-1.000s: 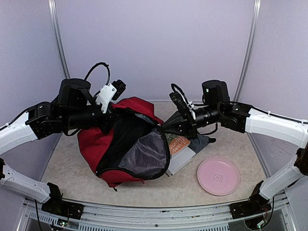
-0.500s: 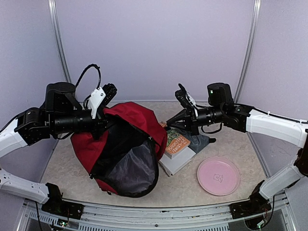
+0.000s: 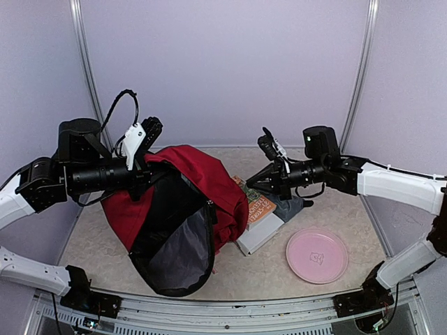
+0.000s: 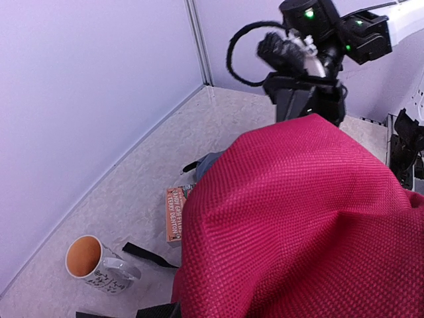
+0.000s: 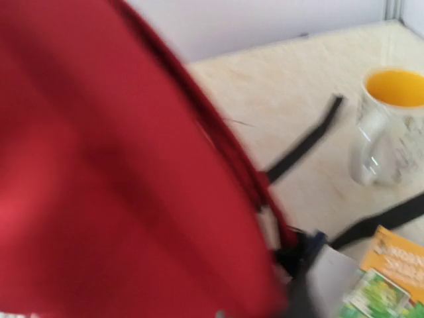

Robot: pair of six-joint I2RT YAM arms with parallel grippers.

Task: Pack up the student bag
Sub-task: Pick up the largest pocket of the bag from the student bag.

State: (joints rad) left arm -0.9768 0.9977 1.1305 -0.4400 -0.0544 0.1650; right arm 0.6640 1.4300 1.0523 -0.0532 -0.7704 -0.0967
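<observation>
Student bag [image 3: 202, 174] sat left of centre on the desk [image 3: 265, 279], its top edge hoisted and the body slumped below it. The main zip gaped toward the near edge, exposing black and grey lining [image 3: 183, 251].

Left pincer [image 3: 148, 173] met the bag's top edge from the left. The fingertips were buried in red fabric in both the overhead and left wrist views, but the cloth rose to them and hung from there, so judged clamped on the bag. Likely purpose: to hold the mouth up and open for loading.

Right pincer [image 3: 251, 183] hovered just right of the bag's upper flank, above the stacked books [image 3: 260, 209]. No contact with bag or books could be confirmed. The right wrist view was a blur of red cloth with no fingers in it, but the pincer was together.

The books lay just beside the bag's right side, partly over a grey pouch [image 3: 292, 206]. Pink plate [image 3: 317, 255] lay well apart to the right. A mug [image 4: 89, 260] stood behind the bag, near a loose black strap [image 4: 149, 255].

Judgement: nothing seen inside yet; packing early. Books look the nearest candidate.
</observation>
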